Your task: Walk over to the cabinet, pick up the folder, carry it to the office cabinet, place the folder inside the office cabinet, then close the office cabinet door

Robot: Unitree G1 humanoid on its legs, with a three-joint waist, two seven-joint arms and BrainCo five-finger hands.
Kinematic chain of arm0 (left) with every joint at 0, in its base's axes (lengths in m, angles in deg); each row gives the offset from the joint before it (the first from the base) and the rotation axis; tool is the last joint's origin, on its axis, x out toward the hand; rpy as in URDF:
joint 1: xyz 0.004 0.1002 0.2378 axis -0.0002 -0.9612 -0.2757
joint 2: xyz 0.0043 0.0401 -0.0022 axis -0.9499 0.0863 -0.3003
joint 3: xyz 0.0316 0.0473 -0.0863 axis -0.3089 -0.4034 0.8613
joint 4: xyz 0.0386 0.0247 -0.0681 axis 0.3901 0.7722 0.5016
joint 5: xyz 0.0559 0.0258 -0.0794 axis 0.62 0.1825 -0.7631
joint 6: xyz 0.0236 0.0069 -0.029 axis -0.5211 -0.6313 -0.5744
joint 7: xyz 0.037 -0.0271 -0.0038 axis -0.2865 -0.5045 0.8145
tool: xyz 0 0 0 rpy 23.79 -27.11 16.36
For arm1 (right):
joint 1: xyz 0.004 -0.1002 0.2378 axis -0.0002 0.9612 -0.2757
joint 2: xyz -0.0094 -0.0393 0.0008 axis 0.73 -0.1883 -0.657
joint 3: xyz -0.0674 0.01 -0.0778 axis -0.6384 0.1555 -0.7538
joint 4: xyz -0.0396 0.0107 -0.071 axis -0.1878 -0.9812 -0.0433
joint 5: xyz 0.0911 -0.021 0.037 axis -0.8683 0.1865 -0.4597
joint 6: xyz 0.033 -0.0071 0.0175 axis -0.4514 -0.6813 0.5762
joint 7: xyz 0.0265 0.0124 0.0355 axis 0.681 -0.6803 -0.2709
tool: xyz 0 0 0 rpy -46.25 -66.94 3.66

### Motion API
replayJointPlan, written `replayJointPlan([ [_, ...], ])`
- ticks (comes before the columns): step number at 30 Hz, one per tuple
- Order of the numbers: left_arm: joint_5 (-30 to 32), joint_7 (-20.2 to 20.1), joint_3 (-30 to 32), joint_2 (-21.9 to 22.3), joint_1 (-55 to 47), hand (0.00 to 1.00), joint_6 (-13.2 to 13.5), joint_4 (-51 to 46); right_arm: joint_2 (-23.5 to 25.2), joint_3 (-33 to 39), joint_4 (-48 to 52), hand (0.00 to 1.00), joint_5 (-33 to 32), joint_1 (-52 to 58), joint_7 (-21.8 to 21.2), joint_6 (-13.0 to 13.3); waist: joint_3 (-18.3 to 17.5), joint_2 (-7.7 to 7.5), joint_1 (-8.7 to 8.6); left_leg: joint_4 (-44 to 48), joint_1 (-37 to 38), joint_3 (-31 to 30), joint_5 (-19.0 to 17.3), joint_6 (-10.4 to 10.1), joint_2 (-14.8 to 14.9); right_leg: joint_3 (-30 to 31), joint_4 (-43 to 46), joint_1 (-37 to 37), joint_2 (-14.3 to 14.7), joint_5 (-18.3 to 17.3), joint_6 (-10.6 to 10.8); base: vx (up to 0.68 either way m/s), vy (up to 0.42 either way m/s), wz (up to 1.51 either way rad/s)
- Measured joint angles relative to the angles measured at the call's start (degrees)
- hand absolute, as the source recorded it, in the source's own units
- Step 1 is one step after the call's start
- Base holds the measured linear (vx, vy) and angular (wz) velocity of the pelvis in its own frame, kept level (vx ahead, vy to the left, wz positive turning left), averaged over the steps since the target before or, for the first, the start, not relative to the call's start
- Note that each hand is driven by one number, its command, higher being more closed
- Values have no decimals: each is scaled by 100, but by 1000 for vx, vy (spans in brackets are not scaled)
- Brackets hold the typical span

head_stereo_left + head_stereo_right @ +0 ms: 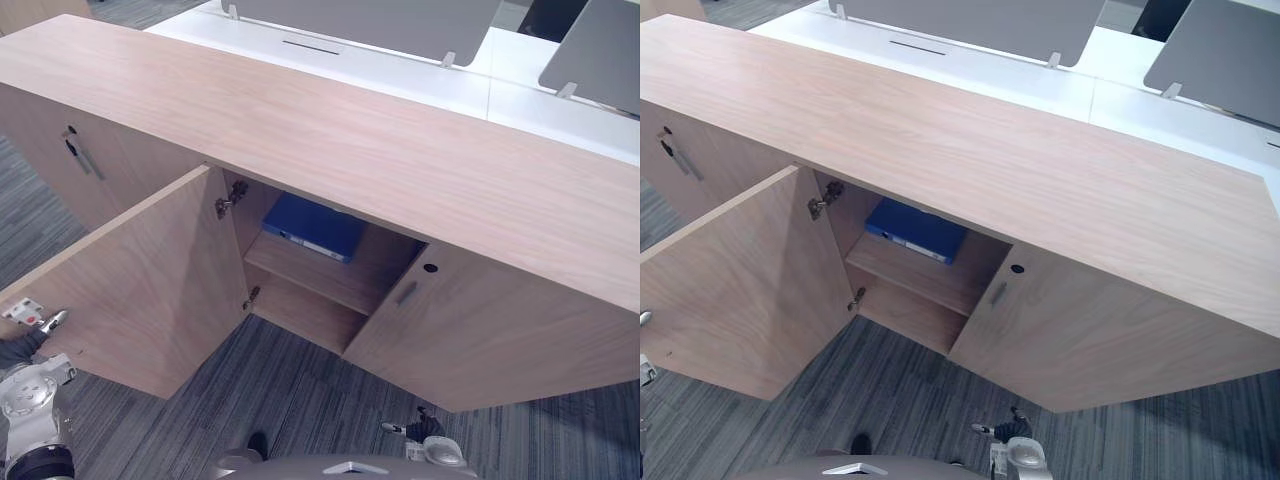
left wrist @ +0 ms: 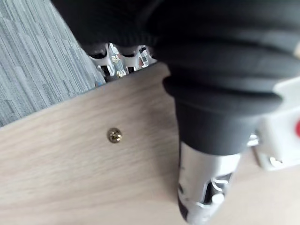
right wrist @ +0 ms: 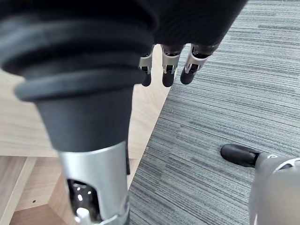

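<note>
Long low office cabinet (image 1: 330,140) in pale wood-grain laminate, matt and smooth, with fine straight grain on the top and on the open door (image 1: 140,290); bright metal hinges (image 1: 228,203) and a slim dull-metal handle (image 1: 407,292); small shiny brass-coloured screw (image 2: 114,136) set in the door face. Flat blue folder (image 1: 315,228), smooth cover with a faint sheen. Grey carpet floor (image 1: 290,390), woven, rough, finely striped. White desk top (image 1: 400,75), smooth, slightly glossy. On the right hand (image 3: 93,187), polished silver metal-look fingers (image 3: 168,65) with dark matt tips, under a matt black ribbed rubbery cover.
</note>
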Motion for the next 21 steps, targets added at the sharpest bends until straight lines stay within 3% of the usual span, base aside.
replayJointPlan([
  [14,-17,-135,-816,1161,-1494,0,63,-1537,13,-124,5,0,62,195,-105,0,-30,17,119,-1,-1,141,60,28,-17,241,19,-93,-23,81,-41,-54,-7,-3],
  [21,-134,-749,-1888,1738,-2385,0,55,-1976,24,-126,12,0,86,345,-106,-21,-53,134,117,-1,-107,266,174,0,-7,517,85,-325,-17,169,-3,-91,9,-8],
])
